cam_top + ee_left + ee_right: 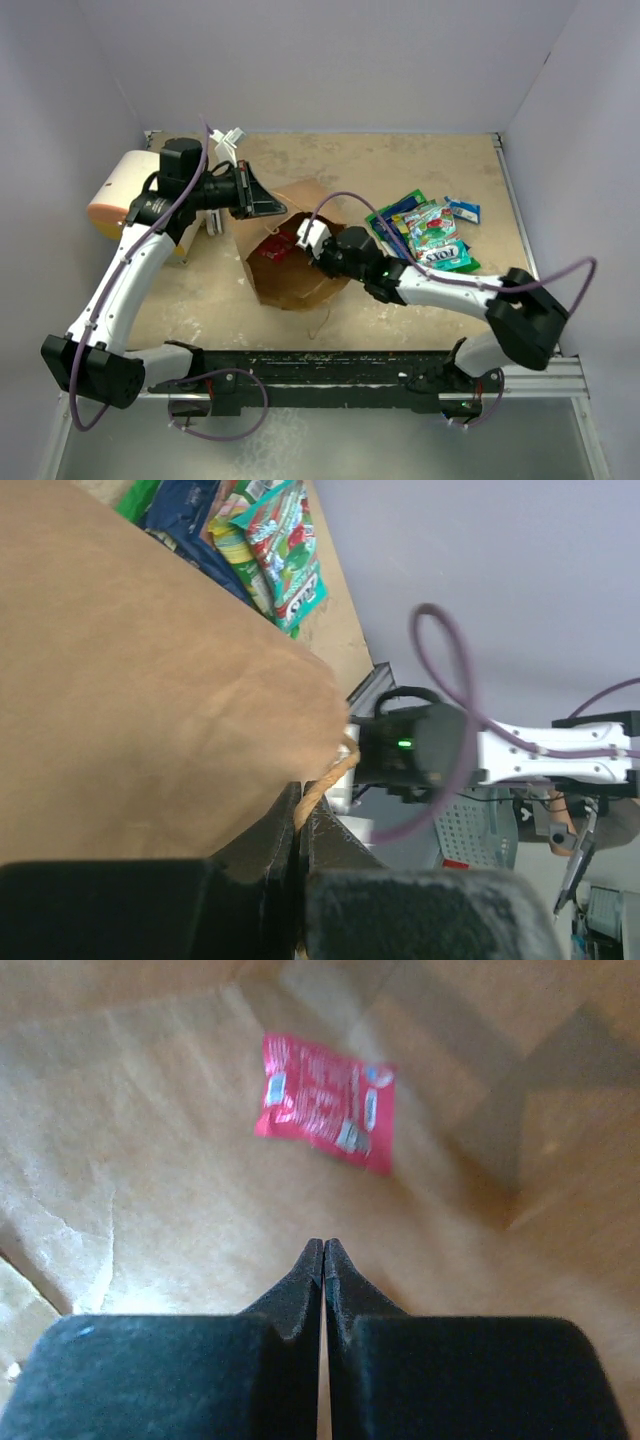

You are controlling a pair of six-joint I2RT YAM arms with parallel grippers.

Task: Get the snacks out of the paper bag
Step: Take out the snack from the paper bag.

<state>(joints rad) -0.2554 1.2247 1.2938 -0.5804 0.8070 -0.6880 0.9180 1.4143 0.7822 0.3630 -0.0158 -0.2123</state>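
The brown paper bag (300, 280) lies on its side mid-table, mouth open. My left gripper (268, 208) is shut on its twisted paper handle (325, 780), holding the bag's upper edge up; the bag wall (130, 680) fills the left wrist view. A small red packet (276, 249) lies inside the bag, and shows in the right wrist view (325, 1102). My right gripper (324, 1245) is shut and empty inside the bag mouth (318, 245), short of the red packet. Several snack packets (428, 232) lie on the table to the right; they also show in the left wrist view (280, 540).
A cream cylinder with an orange end (120, 195) stands at the far left behind the left arm. A small blue packet (463, 209) lies at the right of the pile.
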